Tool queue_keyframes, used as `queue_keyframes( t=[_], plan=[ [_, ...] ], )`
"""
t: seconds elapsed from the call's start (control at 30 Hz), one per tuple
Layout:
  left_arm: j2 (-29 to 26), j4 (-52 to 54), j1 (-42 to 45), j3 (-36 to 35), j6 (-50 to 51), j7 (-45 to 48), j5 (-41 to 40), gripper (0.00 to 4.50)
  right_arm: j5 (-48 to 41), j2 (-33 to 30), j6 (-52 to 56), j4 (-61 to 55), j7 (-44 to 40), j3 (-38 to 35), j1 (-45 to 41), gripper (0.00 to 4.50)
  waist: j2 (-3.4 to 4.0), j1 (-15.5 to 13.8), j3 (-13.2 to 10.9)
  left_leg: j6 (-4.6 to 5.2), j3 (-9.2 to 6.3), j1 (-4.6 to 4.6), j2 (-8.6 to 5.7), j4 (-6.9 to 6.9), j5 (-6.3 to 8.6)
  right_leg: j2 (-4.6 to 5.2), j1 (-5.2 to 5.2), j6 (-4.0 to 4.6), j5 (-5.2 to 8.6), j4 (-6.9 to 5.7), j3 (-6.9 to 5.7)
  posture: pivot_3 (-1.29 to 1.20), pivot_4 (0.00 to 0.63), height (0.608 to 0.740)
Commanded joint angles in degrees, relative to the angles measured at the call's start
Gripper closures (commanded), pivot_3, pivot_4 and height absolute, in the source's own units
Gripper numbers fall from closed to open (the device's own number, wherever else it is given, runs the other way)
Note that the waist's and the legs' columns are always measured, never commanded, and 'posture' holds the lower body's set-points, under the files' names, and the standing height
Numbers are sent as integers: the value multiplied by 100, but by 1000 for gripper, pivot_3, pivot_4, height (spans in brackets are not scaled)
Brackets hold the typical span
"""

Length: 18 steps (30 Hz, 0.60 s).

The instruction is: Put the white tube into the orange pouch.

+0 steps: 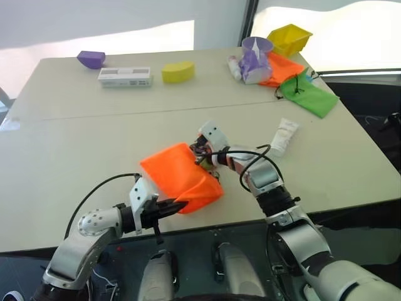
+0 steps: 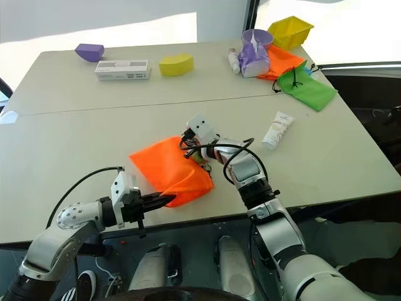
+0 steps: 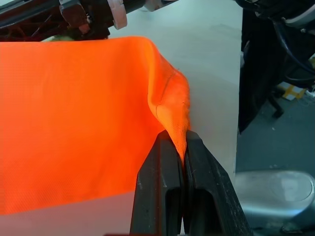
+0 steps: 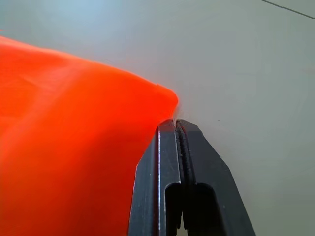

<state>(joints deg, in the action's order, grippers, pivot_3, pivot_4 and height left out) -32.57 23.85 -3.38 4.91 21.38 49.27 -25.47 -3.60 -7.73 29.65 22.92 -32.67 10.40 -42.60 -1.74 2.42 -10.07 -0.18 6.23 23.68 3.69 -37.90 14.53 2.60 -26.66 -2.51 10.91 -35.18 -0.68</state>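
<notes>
- The orange pouch (image 1: 180, 177) is seen lifted off the worktop (image 1: 75, 150) near its front edge, held between the two grippers.
- The left gripper (image 3: 182, 147) is clamped on a pinched fold at the pouch's near corner; its fingers (image 3: 157, 196) are pressed together with the fabric caught between them.
- The right gripper (image 4: 176, 124) is met at the pouch's far edge. Its fingers (image 4: 152, 191) are drawn together, and in the right wrist view the orange corner ends right at their tips; whether any fabric is actually caught there cannot be made out.
- In the head views the right fingertips are masked by the wrist housing and a loop of black cable, so the contact cannot be settled there either.
- The pouch's opening, cord and pom cannot be told apart from the dark clutter at the right wrist.
- The white tube (image 1: 283, 136) is seen lying flat on the worktop, well apart from the pouch, on the robot's right, untouched.
- At the far right corner a green pouch (image 1: 308, 94) lies partly over a duller orange pouch (image 1: 282, 66), beside a purple cup (image 1: 256, 58) and a yellow bin (image 1: 289, 37).
</notes>
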Motion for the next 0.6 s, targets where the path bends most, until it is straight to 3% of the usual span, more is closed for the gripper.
queue_keyframes(
  t=[0.03, 0.27, 0.3, 0.37, 0.5, 0.57, 0.6],
  plan=[
    [133, -172, 264, -20, -370, -64, 165, 4500, -102, -248, -95, -54, 80, -378, -151, 4453, 0, -5, 0, 0, 1, 0, -1, 0, 0, 2, 0, 0, 0, 0, 0, 0, 150, 740],
    [89, -209, 281, -69, -378, 57, 42, 4500, -390, -721, -130, -927, -438, -570, 208, 4453, -1, 20, 0, 2, 5, 12, -5, 4, -1, -6, -7, -10, 5, 5, 2, 0, 150, 740],
    [51, -150, 223, -81, -335, 87, 4, 4500, -574, -823, 32, -1157, -598, -666, 302, 4221, -1, 15, 0, 3, 5, 13, -6, 7, -1, -9, -9, -10, 5, 4, 2, 0, 150, 740],
    [-37, 57, 65, -149, -71, 175, -260, 4500, -861, -1017, 361, -1580, -822, -798, 488, 3553, -1, 7, 0, 3, 0, 13, -4, 8, -1, -15, -11, -10, 6, 1, 0, 0, 150, 740],
    [-290, 303, -281, -187, 150, 333, -475, 4500, -1221, -1452, 892, -2337, -1215, -754, 870, 1525, -1, 7, 0, 2, -1, 10, 2, 9, -1, -8, -10, -9, 6, 1, 0, 0, 150, 740],
    [-212, 178, -305, -183, -98, 222, -274, 4500, -1066, -1603, 787, -2422, -1005, -823, 946, 353, 1, 10, -1, 2, -1, 9, 1, 8, 0, -4, -9, -10, 7, 5, 0, 0, 150, 740],
    [-147, 111, -245, -186, -205, 136, -184, 4500, -1022, -1638, 798, -2356, -840, -943, 911, 63, 2, 12, -1, 1, -1, 9, -2, 7, 0, -2, -10, -11, 7, 5, 1, 0, 150, 740]
  ],
)
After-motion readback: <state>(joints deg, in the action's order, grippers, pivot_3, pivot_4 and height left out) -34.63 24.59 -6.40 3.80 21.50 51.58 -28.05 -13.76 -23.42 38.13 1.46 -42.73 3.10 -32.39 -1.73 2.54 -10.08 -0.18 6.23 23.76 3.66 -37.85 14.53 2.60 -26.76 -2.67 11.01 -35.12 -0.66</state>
